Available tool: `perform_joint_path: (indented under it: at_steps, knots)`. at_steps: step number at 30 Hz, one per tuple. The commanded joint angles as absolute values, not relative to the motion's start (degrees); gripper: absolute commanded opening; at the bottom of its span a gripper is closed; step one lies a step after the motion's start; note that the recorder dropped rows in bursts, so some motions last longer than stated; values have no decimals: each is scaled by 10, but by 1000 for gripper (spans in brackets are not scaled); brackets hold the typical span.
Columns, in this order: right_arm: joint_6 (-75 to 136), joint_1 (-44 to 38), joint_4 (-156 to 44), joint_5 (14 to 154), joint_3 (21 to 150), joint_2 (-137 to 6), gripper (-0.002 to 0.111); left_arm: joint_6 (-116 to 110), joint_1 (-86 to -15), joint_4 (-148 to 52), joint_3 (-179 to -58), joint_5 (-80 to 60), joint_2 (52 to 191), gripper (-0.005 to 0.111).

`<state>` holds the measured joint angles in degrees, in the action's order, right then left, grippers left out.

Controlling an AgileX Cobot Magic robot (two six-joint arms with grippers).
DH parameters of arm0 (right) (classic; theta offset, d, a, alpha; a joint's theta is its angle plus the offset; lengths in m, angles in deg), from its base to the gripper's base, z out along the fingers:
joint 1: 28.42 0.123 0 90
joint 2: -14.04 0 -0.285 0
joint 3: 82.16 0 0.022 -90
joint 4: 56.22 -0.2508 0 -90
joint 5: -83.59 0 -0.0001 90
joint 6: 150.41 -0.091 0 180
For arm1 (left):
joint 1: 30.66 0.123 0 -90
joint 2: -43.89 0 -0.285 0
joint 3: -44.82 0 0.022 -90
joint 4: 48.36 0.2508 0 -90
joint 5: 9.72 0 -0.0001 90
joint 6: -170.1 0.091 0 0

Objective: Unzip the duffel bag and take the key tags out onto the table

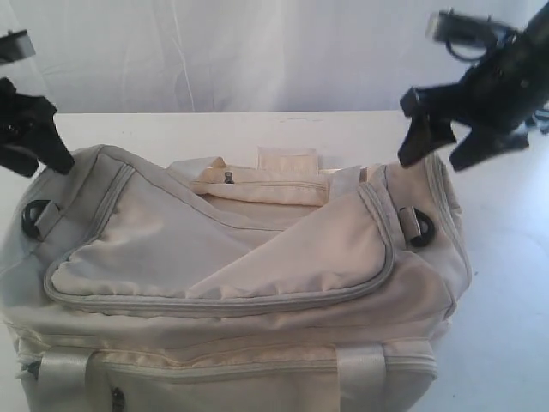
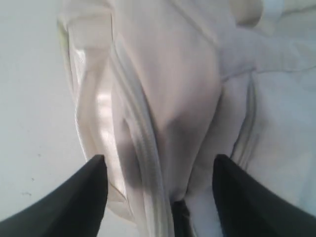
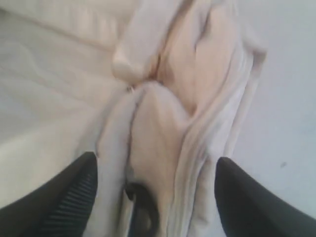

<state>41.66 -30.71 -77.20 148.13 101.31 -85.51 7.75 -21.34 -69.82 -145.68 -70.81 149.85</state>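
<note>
Jaws of the left gripper (image 2: 159, 159) and right gripper (image 3: 157, 159) stand apart, holding nothing, one over each end of the duffel bag (image 1: 240, 249) on the table (image 1: 506, 283); the key tags are unseen. Best to pin one end, then pull the zipper (image 1: 214, 305) along its track.

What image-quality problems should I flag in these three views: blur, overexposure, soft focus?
Exterior view: duffel bag fairly sharp but washed out, right arm smeared by motion; left wrist view: fabric soft, table blown to near white; right wrist view: soft throughout, seams indistinct, with a warm cast on the fabric.
</note>
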Motion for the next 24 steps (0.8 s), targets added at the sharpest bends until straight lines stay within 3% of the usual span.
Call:
perform_joint_path:
  at_steps: [1,14,24]
  knots:
    - [431,-302,-790,1459,1100,-851,64,66,-217,-724,-1531,-709,1491,65]
    - [416,-256,-799,1536,1262,-1101,64,83,-371,-724,-1641,-678,1612,65]
    - [418,-256,-799,1536,1264,-1120,64,83,-393,-704,-1660,-657,1722,65]
